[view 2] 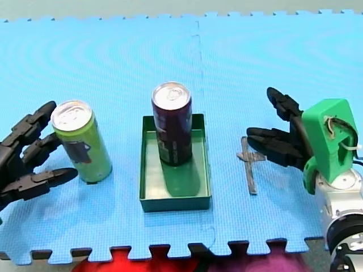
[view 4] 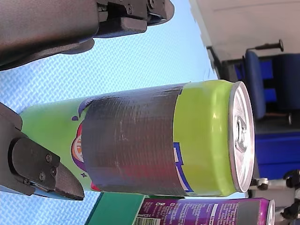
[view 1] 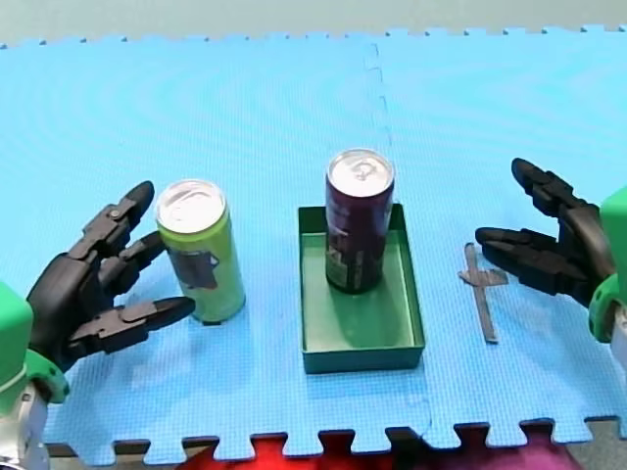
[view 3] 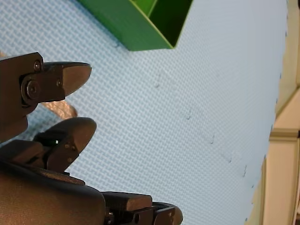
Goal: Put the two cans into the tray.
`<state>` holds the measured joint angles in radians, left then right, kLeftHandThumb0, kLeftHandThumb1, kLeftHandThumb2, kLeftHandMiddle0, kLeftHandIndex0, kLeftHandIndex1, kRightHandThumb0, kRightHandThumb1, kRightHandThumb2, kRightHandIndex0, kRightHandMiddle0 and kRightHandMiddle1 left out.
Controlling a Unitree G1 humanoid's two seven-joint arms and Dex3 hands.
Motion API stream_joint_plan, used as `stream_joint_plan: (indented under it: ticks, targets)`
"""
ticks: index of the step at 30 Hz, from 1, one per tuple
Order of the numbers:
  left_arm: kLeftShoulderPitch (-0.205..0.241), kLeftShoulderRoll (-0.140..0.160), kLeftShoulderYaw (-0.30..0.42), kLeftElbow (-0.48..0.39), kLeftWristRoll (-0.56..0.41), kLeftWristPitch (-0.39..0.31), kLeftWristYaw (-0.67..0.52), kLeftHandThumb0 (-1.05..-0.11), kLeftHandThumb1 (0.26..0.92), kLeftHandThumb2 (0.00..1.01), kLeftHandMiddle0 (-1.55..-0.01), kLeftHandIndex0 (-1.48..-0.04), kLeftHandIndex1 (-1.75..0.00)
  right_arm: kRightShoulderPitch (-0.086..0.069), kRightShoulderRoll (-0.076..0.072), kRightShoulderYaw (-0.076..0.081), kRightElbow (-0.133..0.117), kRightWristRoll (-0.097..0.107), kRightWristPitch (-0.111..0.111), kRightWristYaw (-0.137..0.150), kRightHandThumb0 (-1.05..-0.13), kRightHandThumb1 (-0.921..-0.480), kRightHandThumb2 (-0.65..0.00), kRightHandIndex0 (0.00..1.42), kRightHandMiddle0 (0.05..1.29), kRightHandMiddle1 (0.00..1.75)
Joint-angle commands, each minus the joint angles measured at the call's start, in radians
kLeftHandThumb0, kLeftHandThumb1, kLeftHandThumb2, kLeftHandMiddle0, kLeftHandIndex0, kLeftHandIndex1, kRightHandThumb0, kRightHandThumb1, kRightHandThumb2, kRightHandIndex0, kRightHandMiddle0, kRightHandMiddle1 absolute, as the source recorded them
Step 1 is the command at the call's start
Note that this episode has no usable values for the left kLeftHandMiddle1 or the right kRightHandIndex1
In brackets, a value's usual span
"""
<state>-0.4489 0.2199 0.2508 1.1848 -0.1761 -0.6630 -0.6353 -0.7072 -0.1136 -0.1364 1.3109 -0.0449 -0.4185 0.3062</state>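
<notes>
The green can [view 1: 201, 259] stands upright on the blue foam mat [view 1: 245, 108] that covers the table, left of the tray and not yet in it. The left robot hand [view 1: 103, 284] is just beside it, with its thumb [view 1: 157, 313] low on one side and the other fingers behind, bracketing the can rather than clamped on it. I cannot tell whether the thumb tip touches the can, and this looks like the set-up for a side grasp. The second wrist view shows a broad band of grey tape wrapped over the can's label. Scraps of purple and white artwork peek out around the tape, but no brand can be read. In the middle, the green tray [view 1: 362, 357] already holds the purple can [view 1: 359, 230], which stands upright near the far wall, so the near part stays free for the second can. A dark patch covers the purple can's front, and its fine print is too small to read. Right of the tray a grey strip of tape [view 1: 482, 294] lies on the mat. The right robot hand [view 1: 549, 245] is just beyond it, holding nothing and well clear of the tray.
</notes>
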Motion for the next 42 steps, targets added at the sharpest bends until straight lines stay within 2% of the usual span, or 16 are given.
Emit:
stream_joint_plan:
  ticks: [1,13,25,42]
  targets:
    - [-0.005,0.01,0.001,0.0,-0.004,0.018,-0.009,-1.048,0.754,0.01,-0.03,-0.08,0.0,-0.003,-0.006,-0.001,-0.003,0.003,-0.001,-0.001,-1.048,-0.921,-0.088,0.68,0.1,0.0]
    - [-0.006,0.008,0.01,-0.012,-0.02,0.057,-0.034,-1.03,0.651,0.0,-0.03,-0.09,0.0,-0.007,-0.008,-0.012,0.001,0.011,0.008,0.008,-1.048,-0.921,-0.084,0.69,0.1,0.0]
    - [-0.013,0.006,0.008,-0.011,-0.023,0.074,-0.035,-0.979,0.631,0.0,-0.03,-0.09,0.0,-0.007,-0.01,-0.021,0.003,0.015,0.01,0.02,-1.048,-0.921,-0.089,0.68,0.1,0.0]
    - [-0.054,-0.002,0.004,0.018,-0.018,0.09,-0.035,-0.987,0.631,0.0,-0.02,-0.08,0.0,-0.007,-0.01,-0.023,0.002,0.018,0.01,0.024,-1.048,-0.921,-0.088,0.67,0.1,0.0]
